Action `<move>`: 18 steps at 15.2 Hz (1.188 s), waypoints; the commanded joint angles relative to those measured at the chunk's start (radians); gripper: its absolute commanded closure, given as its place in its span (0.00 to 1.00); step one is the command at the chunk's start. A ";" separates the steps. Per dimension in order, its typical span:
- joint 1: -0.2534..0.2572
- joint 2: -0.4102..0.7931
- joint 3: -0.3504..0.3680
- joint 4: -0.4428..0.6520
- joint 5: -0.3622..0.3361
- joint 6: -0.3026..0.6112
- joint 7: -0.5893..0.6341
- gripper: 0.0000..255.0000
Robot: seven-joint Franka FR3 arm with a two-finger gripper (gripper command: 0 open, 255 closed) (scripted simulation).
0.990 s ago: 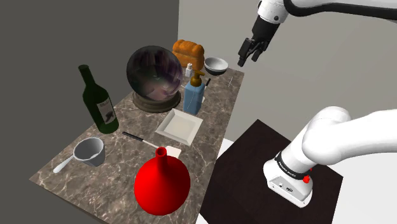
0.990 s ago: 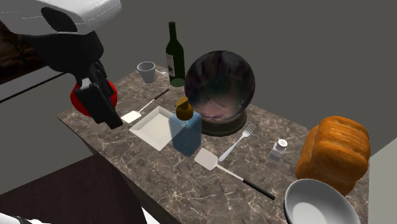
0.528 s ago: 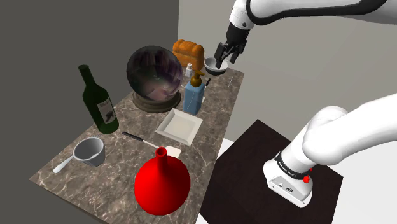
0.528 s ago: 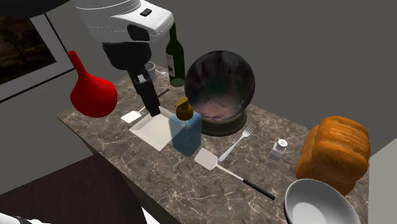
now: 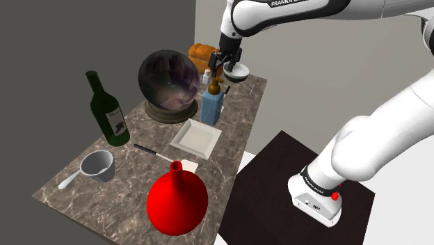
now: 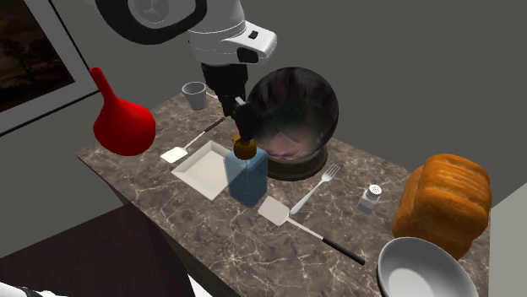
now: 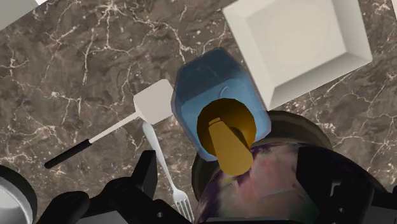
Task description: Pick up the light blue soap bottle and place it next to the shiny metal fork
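Blue and see-through under a brown pump, the soap bottle (image 5: 211,106) stands upright on the marble table (image 5: 139,136) directly below the jaws. The white arm (image 5: 278,10) has carried them in from beyond the table's edge over the past second and now holds them just above the pump head. The jaws are spread wide and touch nothing, and the wrist view puts the pump ahead of the gap between them, so the bottle is not yet held. The sideways swing looks complete, and what seems to remain is a straight drop to close on the bottle's neck or body. The fork (image 7: 167,175) lies flat on the table close under one of the jaws, just beside the bottle, between a white spatula (image 7: 151,104) and the base of a large glass ball (image 5: 169,78). With bottle and fork already near neighbours, the carry should be short. The ball crowds the other jaw's side and is the likeliest thing to be knocked on the way down. A square white plate (image 7: 299,44) sits just past the bottle, on the side away from the jaws.
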 commanded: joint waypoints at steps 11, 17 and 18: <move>0.006 0.095 0.008 -0.019 -0.004 0.115 0.014 0.00; 0.006 0.095 0.008 -0.019 -0.004 0.114 0.014 1.00; 0.006 0.095 0.008 -0.019 -0.004 0.114 0.014 1.00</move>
